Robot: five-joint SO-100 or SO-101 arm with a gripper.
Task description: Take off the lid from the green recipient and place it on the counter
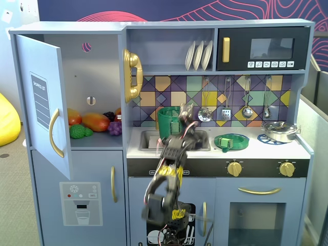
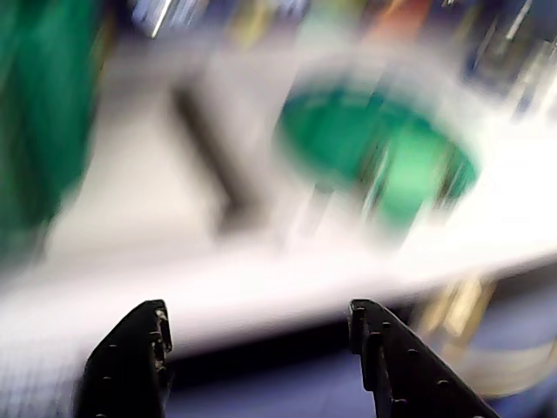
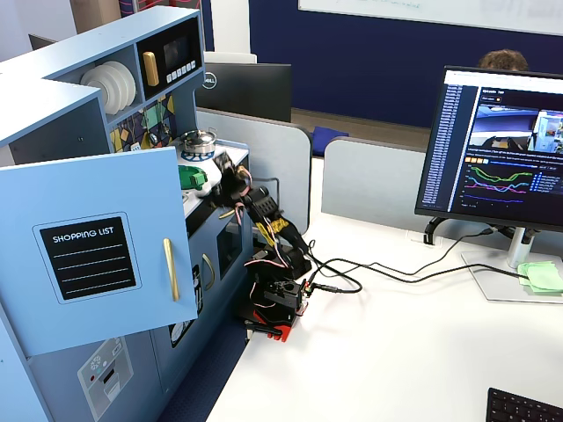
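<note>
Green plastic marks both task things. The lid (image 1: 231, 141) lies flat on the table (image 1: 256, 148), face up with its axis vertical, between the sink (image 1: 148, 138) and the silver pan (image 1: 280, 131), close to the front edge and roughly mid-width. In the wrist view it shows as a blurred green disc (image 2: 379, 157) on the pale surface, ahead of the claw and a little to the right.

The green recipient (image 1: 169, 122) stands upright toward the back edge, in the sink, its long axis vertical and its mouth open to the top; the arm partly hides its right side in a fixed view. At the left border of the wrist view it is only a green smear (image 2: 43, 113).

The claw (image 2: 257, 318) is spread wide and holds nothing: its two dark tips stand well apart with bare table between them. In a fixed view it (image 1: 185, 114) hovers above the sink, just right of the recipient and left of the lid.
</note>
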